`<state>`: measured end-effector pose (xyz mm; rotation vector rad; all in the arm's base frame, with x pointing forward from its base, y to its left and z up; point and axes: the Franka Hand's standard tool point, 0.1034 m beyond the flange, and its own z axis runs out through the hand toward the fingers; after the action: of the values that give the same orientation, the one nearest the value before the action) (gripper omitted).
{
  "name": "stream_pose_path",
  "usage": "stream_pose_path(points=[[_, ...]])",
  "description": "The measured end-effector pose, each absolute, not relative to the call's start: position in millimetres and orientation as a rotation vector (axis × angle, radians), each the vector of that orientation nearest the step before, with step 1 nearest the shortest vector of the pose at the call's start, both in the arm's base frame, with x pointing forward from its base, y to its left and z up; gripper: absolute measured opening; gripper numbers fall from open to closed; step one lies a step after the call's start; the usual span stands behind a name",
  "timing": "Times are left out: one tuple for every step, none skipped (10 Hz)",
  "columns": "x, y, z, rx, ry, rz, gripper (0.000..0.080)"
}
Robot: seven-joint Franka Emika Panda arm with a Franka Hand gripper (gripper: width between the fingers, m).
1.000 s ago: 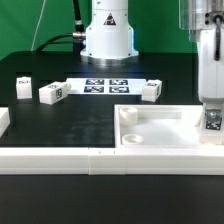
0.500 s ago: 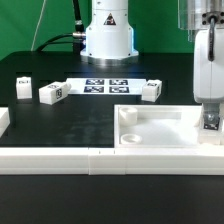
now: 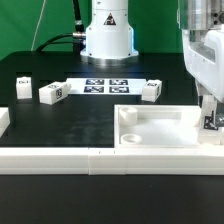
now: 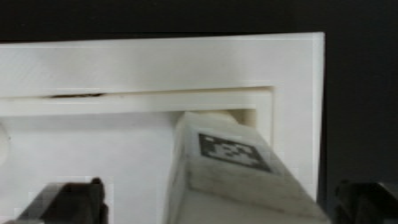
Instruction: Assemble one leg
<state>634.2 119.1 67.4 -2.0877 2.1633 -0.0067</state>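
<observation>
End effector [image 3: 210, 113]: jaws spread wide, gripping nothing.
Leg [image 4: 224, 155]: stands between the fingers [image 4: 71, 200], no visible contact, tagged face showing.
Tray [image 3: 160, 130]: white, directly beneath the end effector, holds this 1 leg at its corner.
Tabletop [image 3: 90, 115]: black.

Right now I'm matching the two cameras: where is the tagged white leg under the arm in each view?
Exterior view: small white plastic tagged leg stands at the large white square tray's near corner, on that view's right.
Wrist view: leg between the open jaws.
Shared landmark: the tray.
</observation>
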Motion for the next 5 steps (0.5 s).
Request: stream_pose_path(points=[[634.2, 119.2, 67.3, -2.088, 2.163, -0.006, 0.0648], [634.2, 119.2, 67.3, -2.088, 2.163, -0.006, 0.0648], [634.2, 119.2, 67.3, -2.088, 2.163, -0.006, 0.0648], [634.2, 119.2, 67.3, -2.088, 2.163, -0.006, 0.0648], [634.2, 119.2, 67.3, -2.088, 2.163, -0.006, 0.0648]])
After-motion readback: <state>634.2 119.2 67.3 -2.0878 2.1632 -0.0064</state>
